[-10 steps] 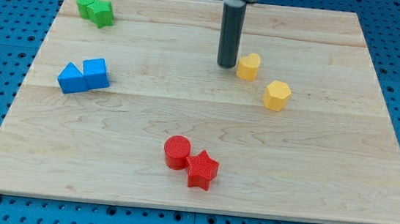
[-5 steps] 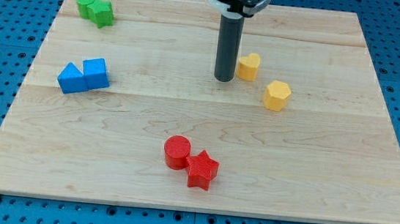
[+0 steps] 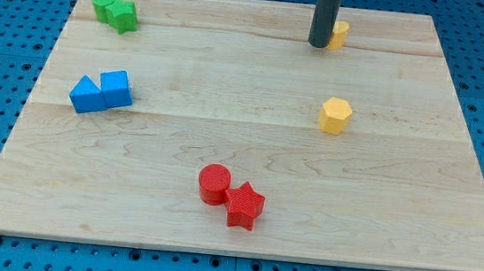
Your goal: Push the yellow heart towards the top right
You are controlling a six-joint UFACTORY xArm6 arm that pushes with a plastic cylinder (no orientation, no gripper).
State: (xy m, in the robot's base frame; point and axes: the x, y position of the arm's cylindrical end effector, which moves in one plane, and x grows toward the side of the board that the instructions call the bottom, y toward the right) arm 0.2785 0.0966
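The yellow heart (image 3: 339, 34) lies near the board's top edge, right of centre, partly hidden behind my rod. My tip (image 3: 319, 45) rests on the board just left of the heart and touches it or nearly so. A second yellow block, a hexagon (image 3: 335, 115), sits lower down, well below the heart.
Two green blocks (image 3: 116, 11) sit at the top left corner. A blue triangle (image 3: 86, 95) and blue cube (image 3: 116, 88) lie at the left. A red cylinder (image 3: 214, 184) and red star (image 3: 243, 205) sit near the bottom centre. The wooden board (image 3: 397, 186) lies on a blue pegboard.
My tip has moved up and to the right. The yellow heart has slid with it from beside the hexagon up towards the board's top edge.
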